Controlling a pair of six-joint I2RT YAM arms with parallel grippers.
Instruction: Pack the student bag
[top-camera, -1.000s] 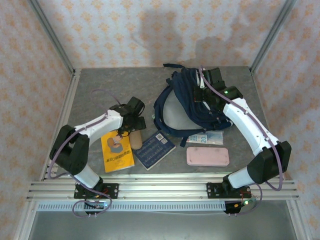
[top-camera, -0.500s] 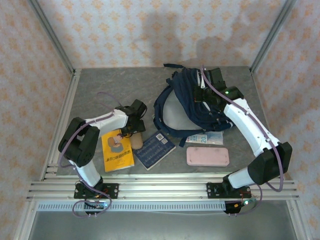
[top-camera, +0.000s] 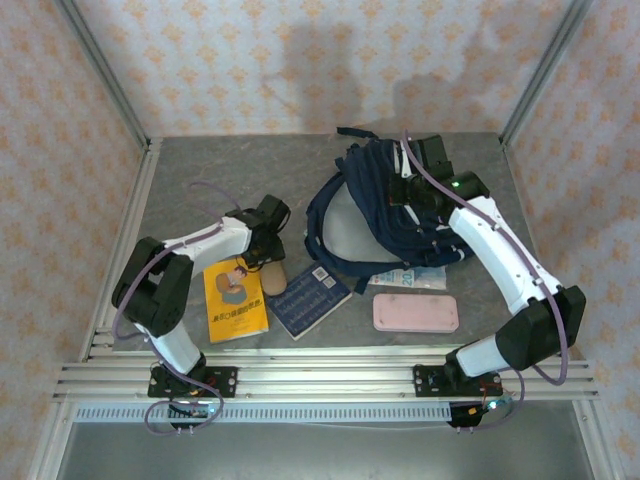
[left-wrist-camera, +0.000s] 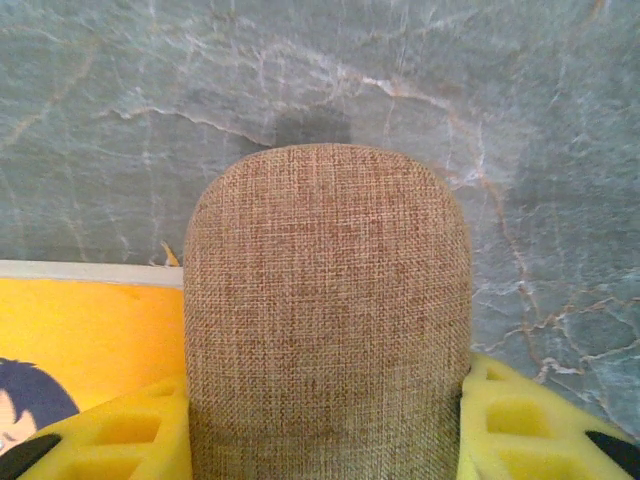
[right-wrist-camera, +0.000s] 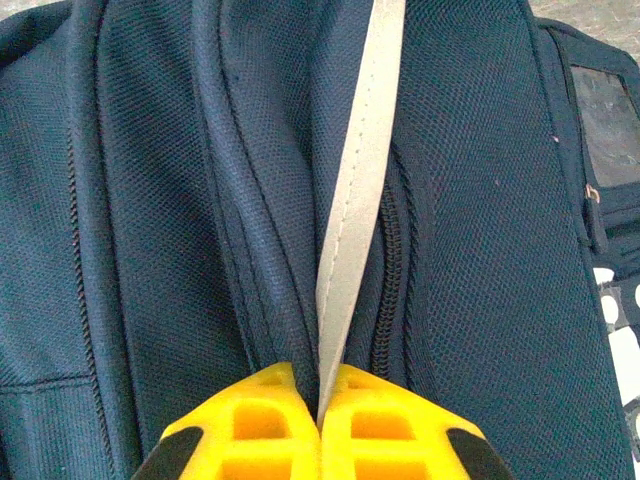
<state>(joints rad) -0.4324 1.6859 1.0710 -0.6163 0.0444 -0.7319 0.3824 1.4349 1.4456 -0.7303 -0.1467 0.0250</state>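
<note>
The student bag (top-camera: 368, 190) lies slumped at the back right of the desk (top-camera: 220, 165), its mouth gaping toward the middle. It looks soft and floppy, not heavy but shapeless, so it will probably sag and fold wherever it is lifted. A seam, strap or zip edge should give a surer hold than the loose cloth. The right fingers (right-wrist-camera: 320, 405) are pressed together, pinching a pale strap (right-wrist-camera: 360, 180) that runs up over the bag's navy fabric. The left fingers (left-wrist-camera: 325, 450) are spread around a brown woven pouch (left-wrist-camera: 325, 290), touching both its sides, just beside a yellow book (left-wrist-camera: 80, 330).
</note>
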